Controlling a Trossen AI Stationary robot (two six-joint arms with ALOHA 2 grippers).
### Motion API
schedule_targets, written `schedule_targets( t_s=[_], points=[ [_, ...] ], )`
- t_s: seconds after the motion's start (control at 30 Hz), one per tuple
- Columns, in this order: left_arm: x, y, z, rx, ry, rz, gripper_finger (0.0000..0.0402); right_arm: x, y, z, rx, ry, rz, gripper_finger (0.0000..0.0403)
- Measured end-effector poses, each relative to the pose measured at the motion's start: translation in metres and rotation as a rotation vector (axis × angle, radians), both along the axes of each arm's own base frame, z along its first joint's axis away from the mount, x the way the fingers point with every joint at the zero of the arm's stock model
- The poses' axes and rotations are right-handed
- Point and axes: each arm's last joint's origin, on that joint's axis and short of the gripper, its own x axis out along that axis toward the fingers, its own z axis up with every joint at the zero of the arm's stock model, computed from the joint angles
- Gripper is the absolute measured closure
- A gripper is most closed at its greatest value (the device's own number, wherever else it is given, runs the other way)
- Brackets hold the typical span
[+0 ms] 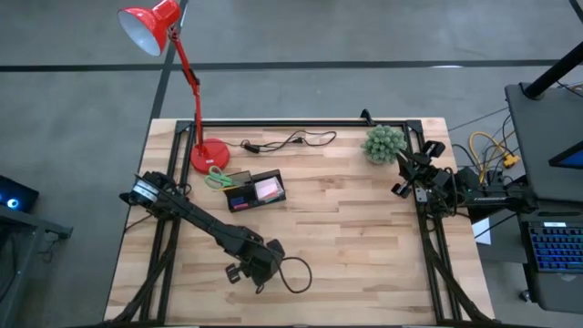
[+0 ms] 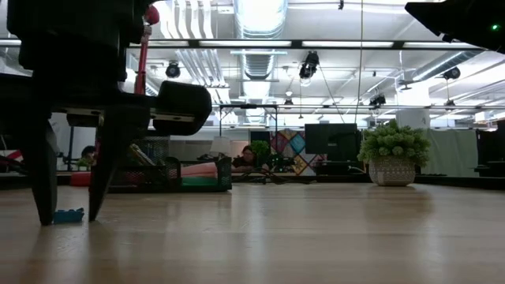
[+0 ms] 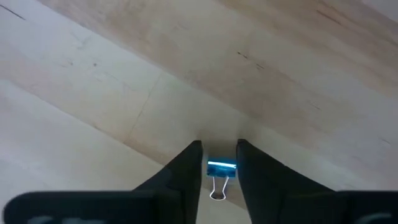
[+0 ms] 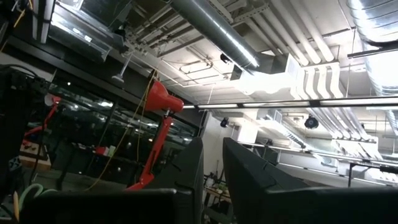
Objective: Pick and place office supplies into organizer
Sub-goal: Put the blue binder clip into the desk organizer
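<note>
Left end effector sat right at the lens in its wrist view, two dark fingers straddling a small blue binder clip with wire loop handles. Clip lay on the pale wooden counter, blue body between the fingertips, wire loop pointing back toward the wrist. Gap was narrow, fingers just beside the clip's sides; couldn't tell whether they were actually touching or clamped yet.

Low view agreed: fingertips down at the counter with the blue clip between them.

Overhead, that arm was near the front edge, well apart from the small black divided organizer tray up by the round red lamp base. Tray already held something pink.

My read for a clean grasp: squeeze on the blue body, not the wire loops, they'd pivot. Keep the tips low so the clip doesn't squirt out. Lift straight before heading for the tray.

Right end effector was parked at the right edge, pointed up at the ceiling, fingers nearly together, holding nothing.
</note>
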Motion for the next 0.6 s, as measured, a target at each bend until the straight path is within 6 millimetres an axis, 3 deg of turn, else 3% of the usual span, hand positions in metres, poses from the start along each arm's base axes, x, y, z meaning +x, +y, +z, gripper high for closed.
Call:
schedule_targets(
  t_s=[0.27,0.6],
  points=[
    [0.0004,0.0010,0.0002,0.007,0.000,0.006,0.0261,0.0000,0.0000,0.0001,0.000,0.000,0.000,0.0351],
    [0.0026,-0.0002,0.0059,0.007,0.008,0.009,0.0256,0.0000,0.0000,-0.0001,0.000,0.001,0.000,0.0351]
  ],
)
